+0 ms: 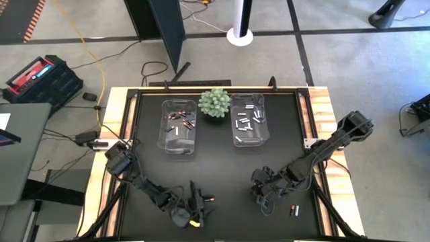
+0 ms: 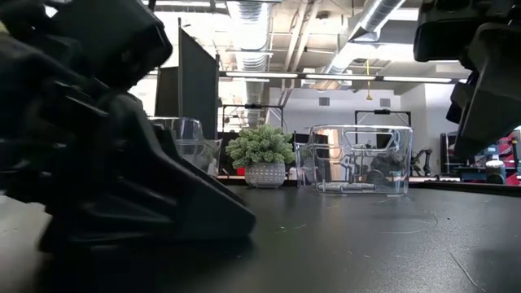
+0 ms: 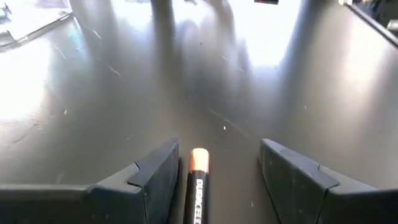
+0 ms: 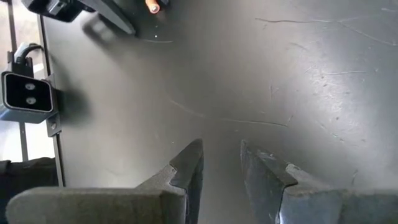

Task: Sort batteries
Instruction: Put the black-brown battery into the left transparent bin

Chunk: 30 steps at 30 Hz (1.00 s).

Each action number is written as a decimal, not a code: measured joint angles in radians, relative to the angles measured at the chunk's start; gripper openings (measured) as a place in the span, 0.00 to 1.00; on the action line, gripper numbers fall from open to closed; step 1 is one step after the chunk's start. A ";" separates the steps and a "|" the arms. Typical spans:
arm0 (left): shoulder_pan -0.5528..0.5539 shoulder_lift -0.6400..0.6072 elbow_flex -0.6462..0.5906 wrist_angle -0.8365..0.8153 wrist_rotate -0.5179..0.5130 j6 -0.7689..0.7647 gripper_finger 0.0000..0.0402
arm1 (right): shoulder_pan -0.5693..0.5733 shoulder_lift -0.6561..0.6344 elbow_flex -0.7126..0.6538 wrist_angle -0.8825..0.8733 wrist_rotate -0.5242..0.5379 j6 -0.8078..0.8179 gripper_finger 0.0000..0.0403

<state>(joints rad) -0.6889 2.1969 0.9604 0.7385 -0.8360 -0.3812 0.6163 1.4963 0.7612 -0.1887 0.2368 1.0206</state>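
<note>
A dark battery with a copper end (image 3: 198, 180) lies flat on the black table between the fingers of my left gripper (image 3: 217, 149). That gripper is open and low at the table's near edge (image 1: 200, 202). The battery sits close to one finger (image 3: 163, 177). My right gripper (image 4: 221, 149) hovers open over bare table at the near right (image 1: 263, 198), with nothing between its fingers. Two more batteries (image 1: 293, 210) lie just to its right. Dark batteries lie in the left clear bin (image 1: 180, 126) and pale ones in the right clear bin (image 1: 248, 119). My left gripper has its fingers level on either side of the battery and lying along it. The battery's side (image 3: 191, 186) is close to one finger. I cannot tell whether they touch. The battery rests on the table.
A green spiky plant in a pot (image 1: 215, 102) stands between the two bins at the far side. The middle of the black table (image 1: 222, 168) is free. Wooden rails (image 1: 114, 128) border the table's left and right edges.
</note>
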 joint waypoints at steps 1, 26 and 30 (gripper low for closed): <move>0.007 0.011 0.001 0.010 0.004 -0.011 0.54 | 0.000 0.000 0.000 0.000 0.000 0.000 0.31; 0.015 0.044 0.002 -0.041 0.071 -0.081 0.08 | -0.002 0.000 0.000 -0.019 0.000 -0.009 0.31; 0.015 0.044 0.001 -0.041 0.072 -0.084 0.07 | -0.002 0.000 0.000 -0.019 0.000 -0.009 0.31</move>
<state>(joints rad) -0.6743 2.2410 0.9615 0.6971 -0.7638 -0.4655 0.6147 1.4963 0.7612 -0.2081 0.2367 1.0119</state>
